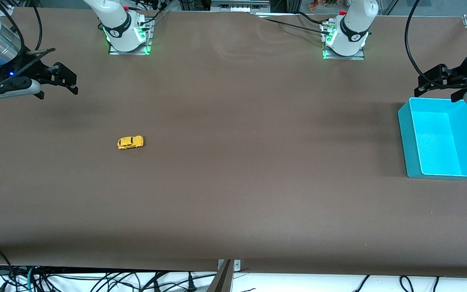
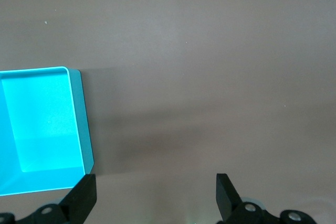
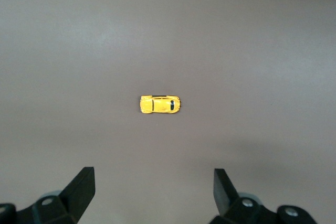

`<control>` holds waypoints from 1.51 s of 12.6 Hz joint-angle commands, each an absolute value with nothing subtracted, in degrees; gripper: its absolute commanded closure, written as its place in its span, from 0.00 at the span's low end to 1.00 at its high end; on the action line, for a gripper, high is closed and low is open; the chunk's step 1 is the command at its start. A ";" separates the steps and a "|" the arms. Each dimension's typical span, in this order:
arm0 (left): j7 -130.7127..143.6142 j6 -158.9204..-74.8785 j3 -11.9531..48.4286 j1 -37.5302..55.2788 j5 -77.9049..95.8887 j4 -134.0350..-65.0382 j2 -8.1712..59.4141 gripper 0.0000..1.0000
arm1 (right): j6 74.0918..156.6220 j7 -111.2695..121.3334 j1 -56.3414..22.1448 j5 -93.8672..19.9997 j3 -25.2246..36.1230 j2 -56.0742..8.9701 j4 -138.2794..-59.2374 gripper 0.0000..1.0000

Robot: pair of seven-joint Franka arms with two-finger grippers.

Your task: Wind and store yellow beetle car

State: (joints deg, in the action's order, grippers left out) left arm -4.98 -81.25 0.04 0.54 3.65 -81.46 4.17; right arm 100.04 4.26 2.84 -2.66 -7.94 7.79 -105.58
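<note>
Yellow beetle car (image 1: 130, 142): one | cyan bin (image 1: 408, 134): one | left gripper (image 1: 440, 83), right gripper (image 1: 59, 81): two, both spread, empty

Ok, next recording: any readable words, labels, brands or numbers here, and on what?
None can be read.
Yellow beetle car: no lettering visible.
Cyan bin: plain.
Round marks on both arm bases: too small to read.
Left gripper and right gripper: no markings visible.
</note>
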 commanded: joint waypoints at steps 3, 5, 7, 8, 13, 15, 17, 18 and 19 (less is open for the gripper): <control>-6.24 -81.39 0.00 0.79 2.90 -80.60 4.48 0.00 | 99.05 5.01 2.99 -1.58 -7.91 8.61 -106.00 0.00; -6.24 -81.39 0.00 0.79 2.90 -80.60 4.48 0.00 | 99.14 5.10 2.99 -1.58 -7.91 8.61 -106.00 0.00; -6.24 -81.39 0.00 0.79 2.90 -80.60 4.48 0.00 | 99.31 5.10 2.99 -1.58 -7.82 8.61 -106.70 0.00; -6.24 -81.39 0.00 0.79 2.90 -80.60 4.48 0.00 | 99.49 5.10 2.99 -1.58 -7.82 8.61 -106.79 0.00; -6.24 -81.39 0.00 0.79 2.90 -80.60 4.48 0.00 | 101.42 9.14 2.99 1.04 -7.91 8.61 -106.70 0.00; -6.24 -81.39 0.00 0.79 2.90 -80.60 4.48 0.00 | 100.90 9.05 2.99 1.41 -8.00 8.79 -106.79 0.00; -6.24 -81.39 0.00 0.79 2.90 -80.60 4.48 0.00 | 100.46 8.09 2.99 1.06 -8.00 8.88 -106.70 0.00; -6.24 -81.39 0.00 0.79 2.90 -80.60 4.48 0.00 | 100.20 8.09 2.99 0.97 -8.00 8.88 -106.70 0.00; -6.24 -81.39 0.00 0.79 2.90 -80.60 4.48 0.00 | 100.20 8.00 2.99 0.88 -8.00 8.96 -106.70 0.00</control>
